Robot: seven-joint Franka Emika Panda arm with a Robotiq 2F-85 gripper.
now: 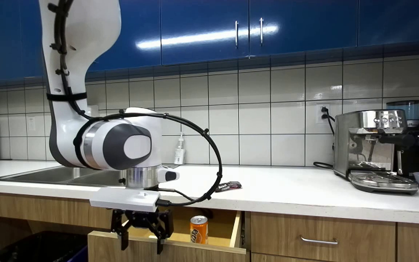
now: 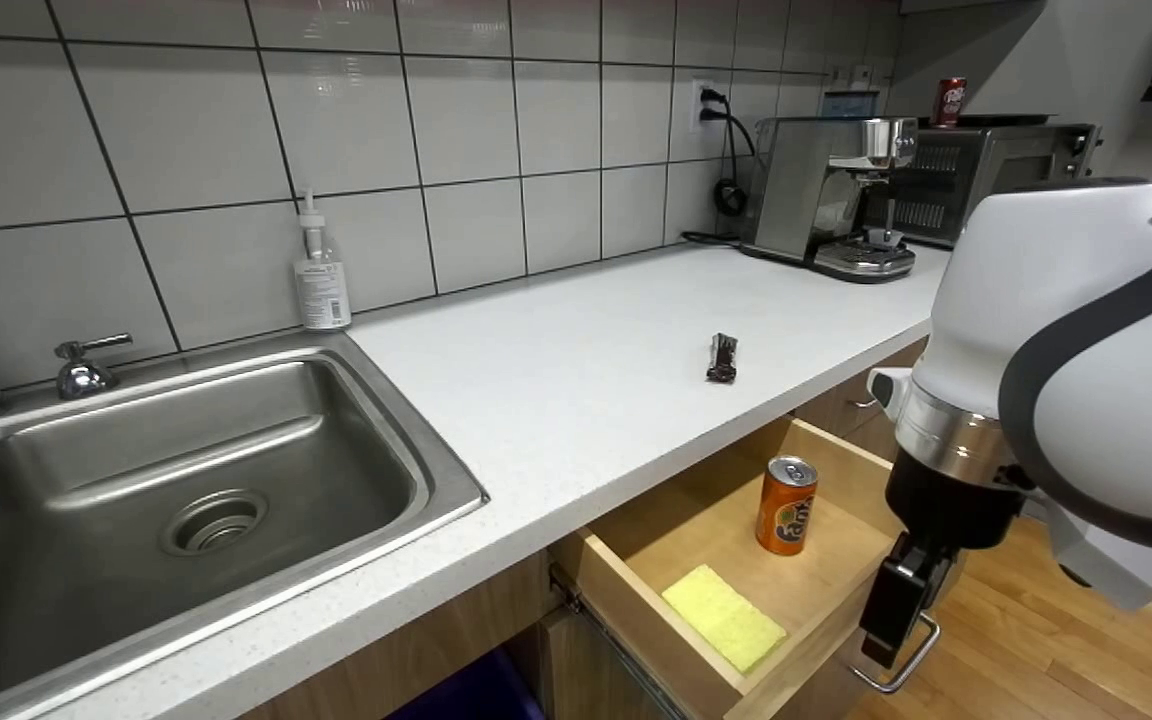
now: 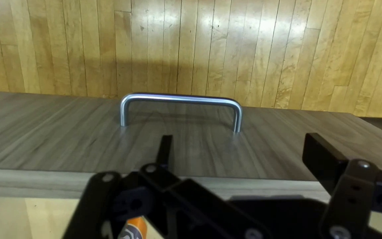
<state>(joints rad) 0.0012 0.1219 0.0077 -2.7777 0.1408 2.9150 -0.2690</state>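
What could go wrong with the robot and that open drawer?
The can stands upright, so it might tip over if the drawer gets jerked. The open end effector hangs close to the drawer and its handle, so a small slip sideways or down could bump either one.

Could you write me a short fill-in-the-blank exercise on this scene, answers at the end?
1. Nothing is held by the gripper: its jaws are not shut but ____.
2. In the pulled-out drawer, the sponge is coloured ____.
3. The can standing in that drawer carries the brand name ____.
4. The coffee machine stands on a counter coloured ____.
Missing words: open; yellow; Fanta; white.
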